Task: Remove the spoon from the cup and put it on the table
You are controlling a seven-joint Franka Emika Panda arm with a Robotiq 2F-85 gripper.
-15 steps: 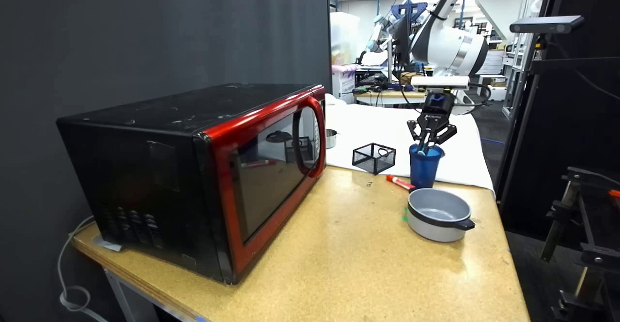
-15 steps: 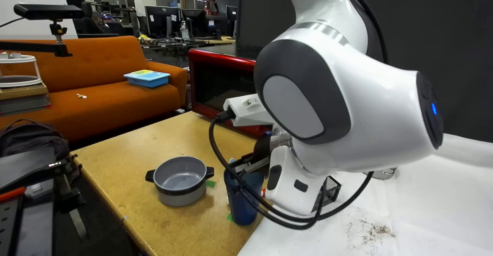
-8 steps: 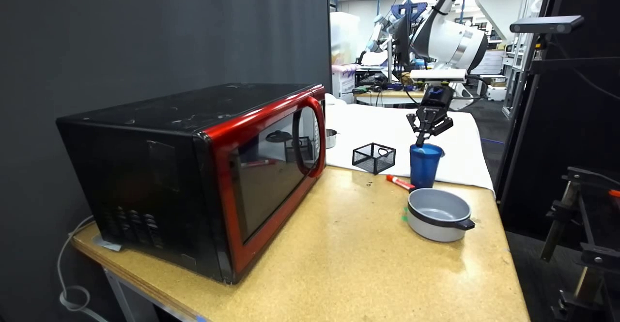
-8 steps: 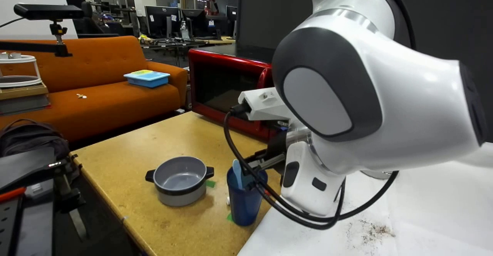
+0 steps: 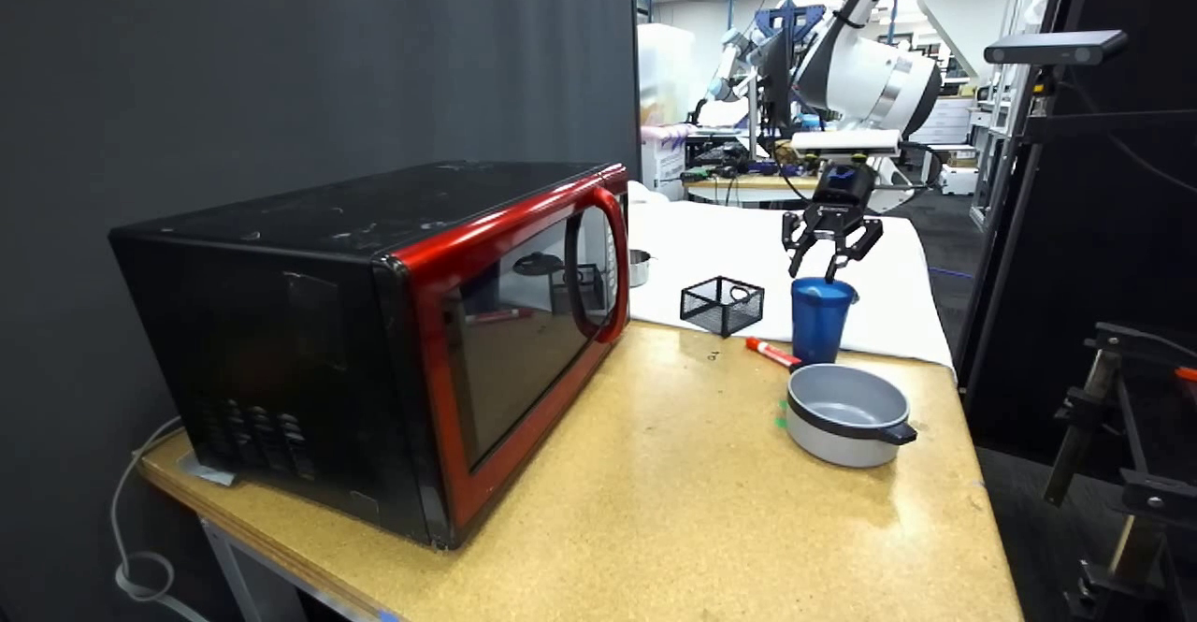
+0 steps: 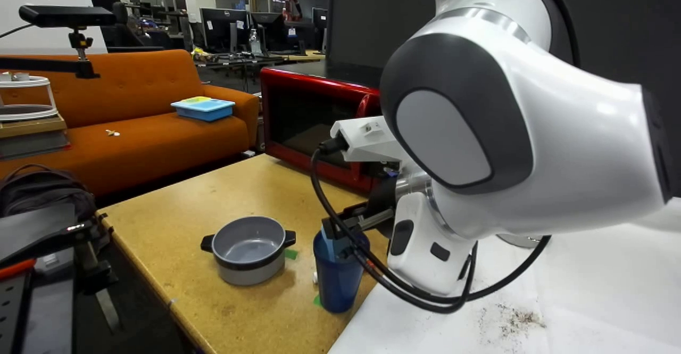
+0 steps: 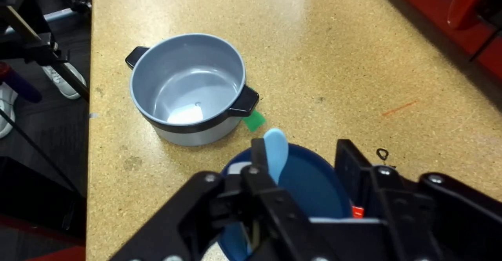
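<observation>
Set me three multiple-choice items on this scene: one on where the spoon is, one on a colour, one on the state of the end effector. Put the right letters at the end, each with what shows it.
1. Where is the pale blue spoon?
A) In the wire basket
B) In the cup
C) On top of the microwave

2. What colour are the handles of the grey pot?
A) Black
B) Orange
C) White

3. How do the jaws of the end effector stand?
A) Shut on the spoon
B) Shut on nothing
C) Apart

1: B, as the wrist view shows it running from the rim down into the cup.
2: A, as both handles look black in the wrist view.
3: C, as the wrist view shows a clear gap between the jaws.
</observation>
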